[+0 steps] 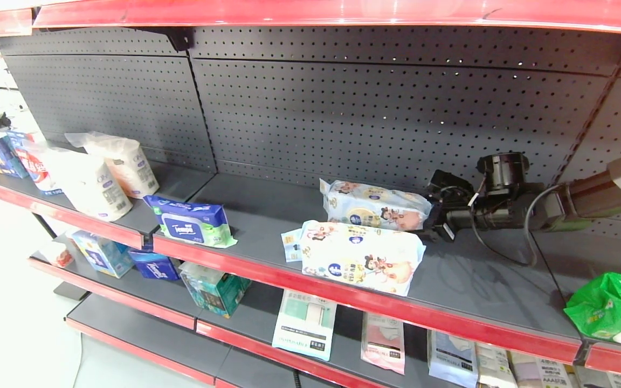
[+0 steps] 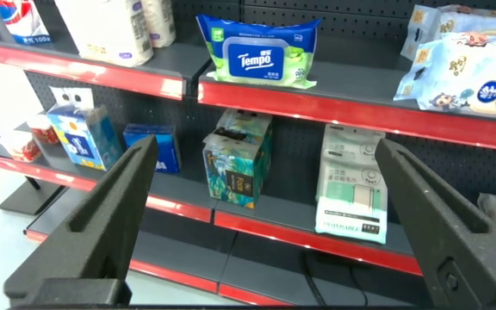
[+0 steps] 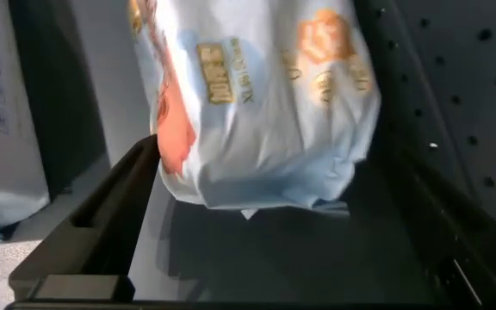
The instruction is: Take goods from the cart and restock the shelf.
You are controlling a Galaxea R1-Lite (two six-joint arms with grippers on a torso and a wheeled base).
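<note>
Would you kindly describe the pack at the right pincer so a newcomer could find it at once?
On the red-edged shelf at the right arm's level, before the grey pegboard, lie two pale cartoon-printed packs. It is the rear pack, nearer the pegboard, its end inside the open right pincer, unlike the front pack at the red edge.

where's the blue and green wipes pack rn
Head view: the blue and green wipes pack lies at the shelf's front edge, left of centre, between the white paper rolls and the cartoon-print packs.
</note>
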